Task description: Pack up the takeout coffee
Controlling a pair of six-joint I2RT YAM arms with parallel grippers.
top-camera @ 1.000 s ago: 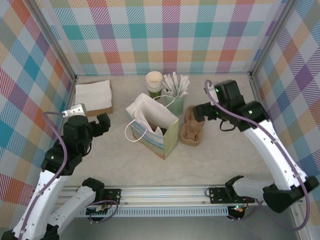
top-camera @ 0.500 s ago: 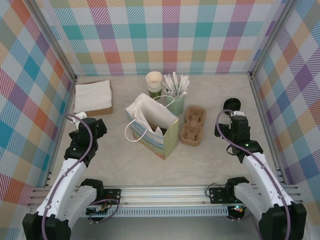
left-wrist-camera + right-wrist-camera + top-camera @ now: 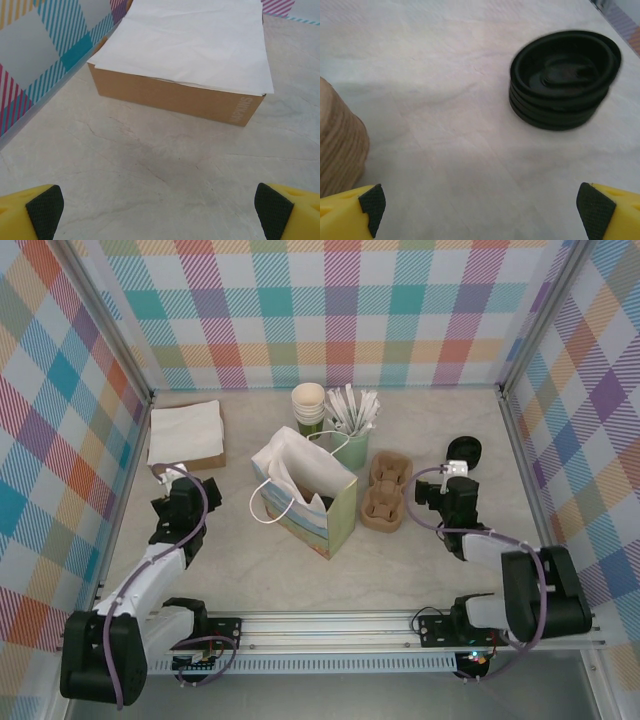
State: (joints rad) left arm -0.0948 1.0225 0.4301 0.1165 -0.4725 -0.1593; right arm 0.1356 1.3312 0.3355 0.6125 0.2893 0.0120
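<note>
The left gripper (image 3: pixel 160 207) hovers above the table, its claw spread wide with nothing between the pads. Only the two yellow tips show, cut off at the bottom corners of the left wrist view. Ahead of it stands the brown napkin box (image 3: pixel 175 95), topped with white napkins (image 3: pixel 195 40), its far end out of frame.

At mid-table stands the blue and green paper bag (image 3: pixel 335 520). A dark shape (image 3: pixel 318 483) shows in its mouth, but the walls hide too much to tell whether it is the takeout coffee cup. Behind the bag are the stack of lidless cups (image 3: pixel 309 402) and the mint-green cup of stirrers (image 3: pixel 355 448), and just right of the bag is the cardboard cup carrier (image 3: pixel 385 502).

The right gripper (image 3: pixel 482 205) is likewise spread wide and empty, its tips clipped by the frame. It faces a stack of black lids (image 3: pixel 565 80), slightly blurred.

A second ago both arms were raised, the right one reaching over the carrier. Now both are folded down low. The items on the table have not shifted.
</note>
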